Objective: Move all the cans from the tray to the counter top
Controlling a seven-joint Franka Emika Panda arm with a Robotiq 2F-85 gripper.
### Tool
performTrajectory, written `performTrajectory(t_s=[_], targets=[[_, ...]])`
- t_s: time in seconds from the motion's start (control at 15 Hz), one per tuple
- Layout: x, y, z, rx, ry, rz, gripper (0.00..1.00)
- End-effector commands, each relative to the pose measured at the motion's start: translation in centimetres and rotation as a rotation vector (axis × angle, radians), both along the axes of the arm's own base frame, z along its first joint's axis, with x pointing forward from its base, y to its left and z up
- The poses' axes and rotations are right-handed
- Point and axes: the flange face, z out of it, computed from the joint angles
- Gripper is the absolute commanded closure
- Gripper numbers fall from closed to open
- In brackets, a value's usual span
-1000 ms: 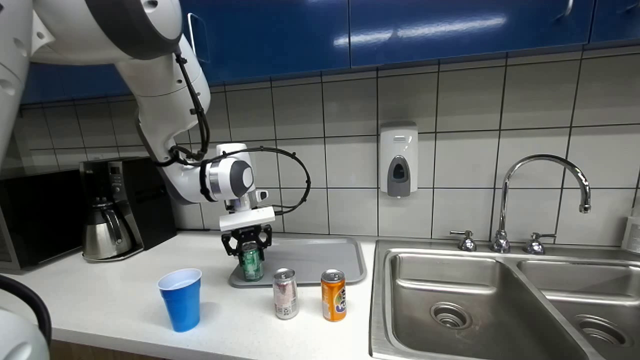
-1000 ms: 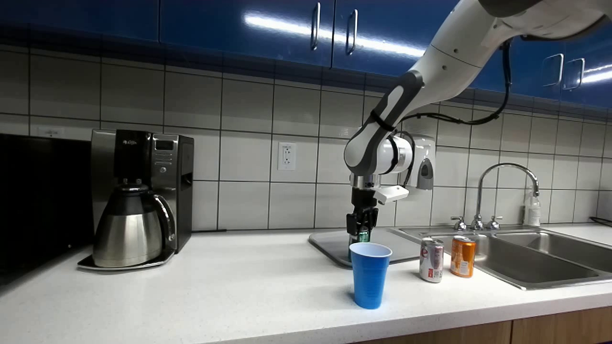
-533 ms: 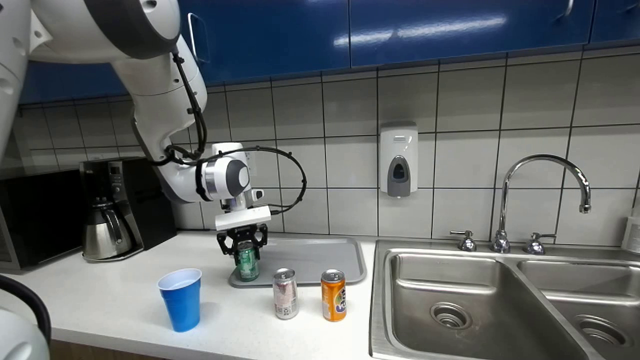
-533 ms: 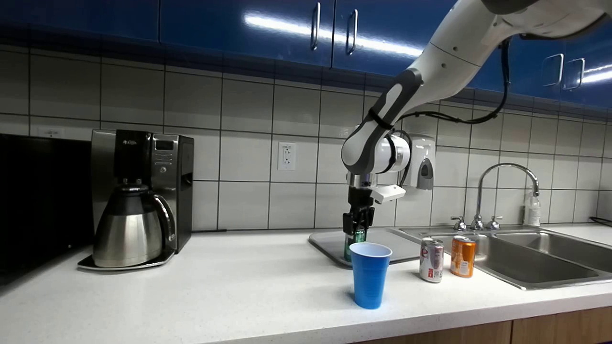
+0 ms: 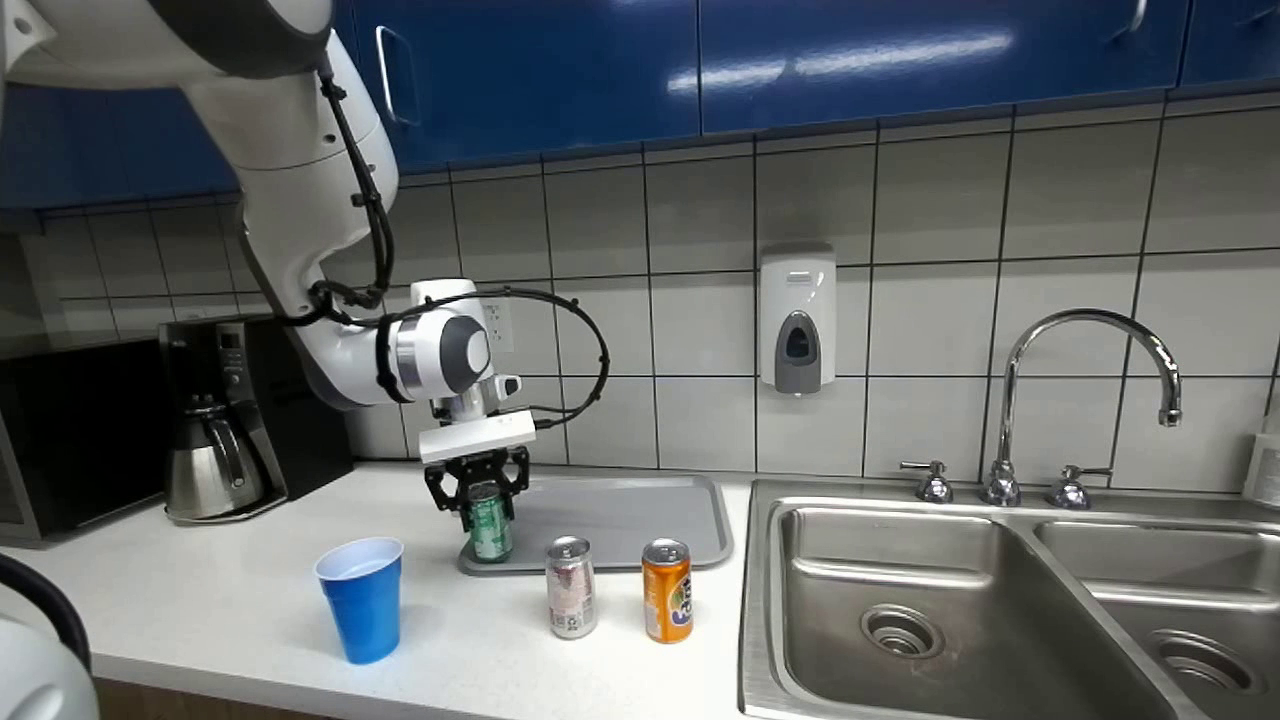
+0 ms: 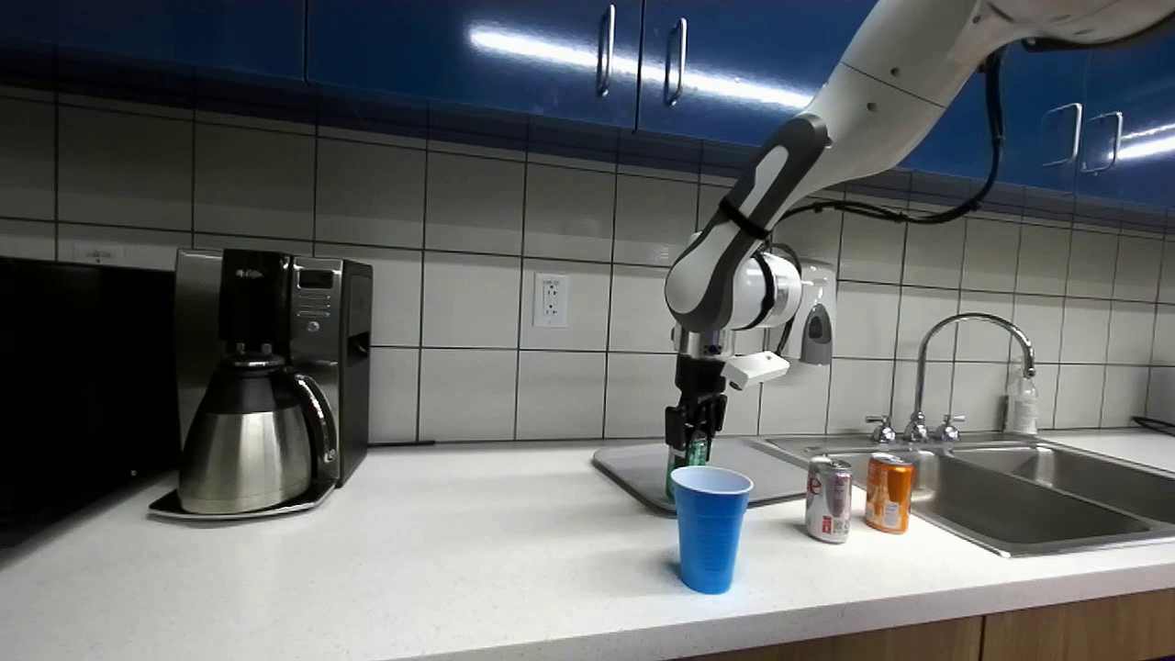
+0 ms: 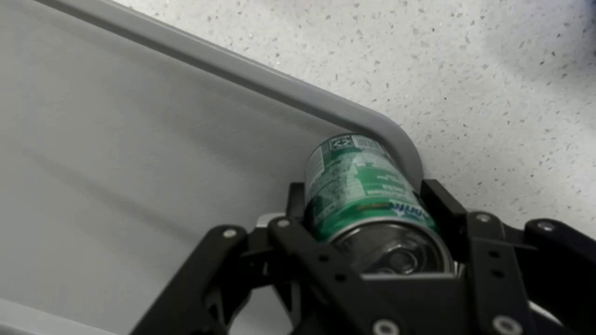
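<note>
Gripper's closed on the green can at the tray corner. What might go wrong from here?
The green can is right by the rim of the tray, so its base might snag if moved sideways with too little lift.
Setting it down, the gripper could bump the silver-grey can, upright on the counter top, and tip it.
In an exterior view the blue cup partly hides the held can, so clearance may be misjudged.

I list, in an exterior view: tray (image 5: pixel 640 515) — Sprite can (image 5: pixel 491 528), 8 o'clock; outside — cup (image 5: pixel 362 605), 8; middle can (image 5: pixel 571 590), 6; Fanta can (image 5: pixel 667 592), 5.
</note>
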Motion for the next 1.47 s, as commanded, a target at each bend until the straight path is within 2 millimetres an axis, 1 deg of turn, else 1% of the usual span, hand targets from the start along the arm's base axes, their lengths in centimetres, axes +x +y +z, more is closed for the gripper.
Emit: performTrajectory(t_s=[0.0,0.47,0.8,1.07,1.4], targets=[[-2.6,-0.4,1.7,0.005,-0.029,-0.012,0.62],[-5.9,-1.1,2.3,0.009,-0.046,-0.026,0.62],[-7.9,-1.6,2.3,0.009,-0.042,-0.037,0.62],[-9.1,-2.0,1.7,0.002,-0.022,-0.049,0.62],[-9.8,-2.7,0.7,-0.01,0.008,-0.072,0.62]])
